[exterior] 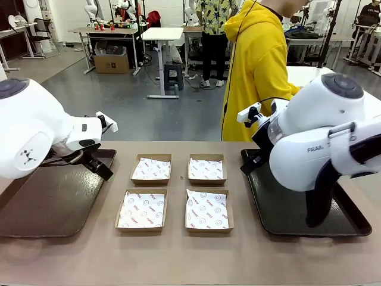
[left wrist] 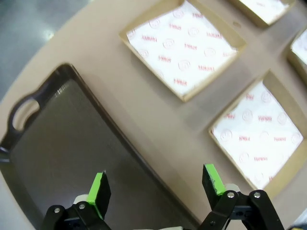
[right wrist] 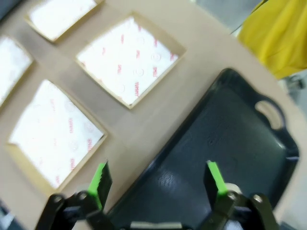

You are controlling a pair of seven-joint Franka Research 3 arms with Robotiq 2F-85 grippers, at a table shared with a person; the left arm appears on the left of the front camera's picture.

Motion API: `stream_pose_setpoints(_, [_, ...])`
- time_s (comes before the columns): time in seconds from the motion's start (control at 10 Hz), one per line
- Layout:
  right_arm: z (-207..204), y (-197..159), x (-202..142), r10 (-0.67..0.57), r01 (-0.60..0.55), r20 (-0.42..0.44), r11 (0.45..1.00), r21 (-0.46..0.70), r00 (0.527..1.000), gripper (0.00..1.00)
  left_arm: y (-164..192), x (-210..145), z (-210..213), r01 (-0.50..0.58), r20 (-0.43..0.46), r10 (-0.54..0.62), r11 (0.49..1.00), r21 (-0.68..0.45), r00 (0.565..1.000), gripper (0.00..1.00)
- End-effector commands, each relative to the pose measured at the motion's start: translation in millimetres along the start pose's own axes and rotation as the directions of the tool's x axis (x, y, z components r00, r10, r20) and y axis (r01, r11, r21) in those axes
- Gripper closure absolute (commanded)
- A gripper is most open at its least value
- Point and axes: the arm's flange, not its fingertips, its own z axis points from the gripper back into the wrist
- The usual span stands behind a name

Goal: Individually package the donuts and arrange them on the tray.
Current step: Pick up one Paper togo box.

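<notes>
Both sets of jaws are spread wide with nothing between them. The left gripper [left wrist: 155,181] hangs over the inner edge of the left tray [exterior: 53,202], and the right gripper [right wrist: 157,176] over the inner edge of the right tray [exterior: 286,208]. Where the donuts are I cannot tell; the four boxes [exterior: 150,157] mid-desk hold only paper [exterior: 205,170]. My worry is those boxes: they are shallow, square, light brown card on a smooth beige desk [exterior: 178,256], so I'd expect one nudge to skate a box out of the grid. The thin printed paper lies loose and could crumple under a lowered donut. The trays are dark, glossy and rimmed, with cut-out handles, and a box dragged in could catch that rim. A person [exterior: 259,65] stands at the far edge, close to my right arm.
</notes>
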Motion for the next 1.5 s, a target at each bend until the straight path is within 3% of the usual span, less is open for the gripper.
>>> stream_pose_setpoints(0.0, [58.7,23.0,-129.1,0.035,-0.035,-0.072,0.999,0.006,0.997,0.00,-27.7,-107.8,47.5,0.034,-0.095,-0.039,0.998,-0.051,0.995,0.00])
stream_pose_setpoints(0.2, [74.7,26.1,-171.2,0.016,-0.010,-0.130,0.999,0.047,0.991,0.00,-32.5,-144.5,72.3,-0.001,-0.143,-0.010,0.997,-0.074,0.990,0.00])
stream_pose_setpoints(0.4, [75.1,26.9,-194.2,0.023,-0.007,-0.173,0.996,0.090,0.985,0.00,-37.8,-162.3,89.5,-0.029,-0.109,0.019,0.996,-0.090,0.994,0.00])
stream_pose_setpoints(0.5, [67.9,18.5,-190.0,0.028,-0.030,-0.199,1.000,-0.007,0.980,0.00,1.7,-23.9,69.0,-0.007,-0.165,-0.004,0.998,-0.065,0.986,0.00])
stream_pose_setpoints(0.6, [86.5,-26.9,-36.4,0.001,0.013,-0.178,0.997,0.078,0.984,0.00,1.7,-23.9,69.0,-0.007,-0.165,-0.004,0.998,-0.065,0.986,0.00])
stream_pose_setpoints(0.9, [97.0,-33.1,-43.3,0.002,0.011,-0.197,0.998,0.062,0.980,0.00,0.2,-26.9,83.1,-0.013,-0.170,0.000,0.997,-0.074,0.985,0.00])
stream_pose_setpoints(1.0, [101.9,-46.9,-46.8,-0.162,0.176,-0.071,0.918,0.354,0.984,0.00,17.6,-24.2,89.8,-0.139,-0.059,0.126,0.897,-0.420,0.990,0.00])
stream_pose_setpoints(1.1, [105.1,-63.5,-55.2,-0.307,0.257,-0.019,0.757,0.600,0.952,0.00,37.6,-27.4,98.8,-0.173,-0.017,0.203,0.782,-0.598,0.979,0.00])
stream_pose_setpoints(1.2, [103.4,-83.1,-65.9,-0.449,0.323,-0.028,0.598,0.733,0.893,0.00,55.4,-31.3,105.5,-0.204,-0.008,0.299,0.633,-0.747,0.954,0.00])
stream_pose_setpoints(1.4, [91.2,-120.4,-95.7,-0.649,0.381,-0.175,0.191,0.905,0.740,0.00,91.5,-50.8,114.1,-0.231,-0.074,0.435,0.322,-0.918,0.898,0.00])
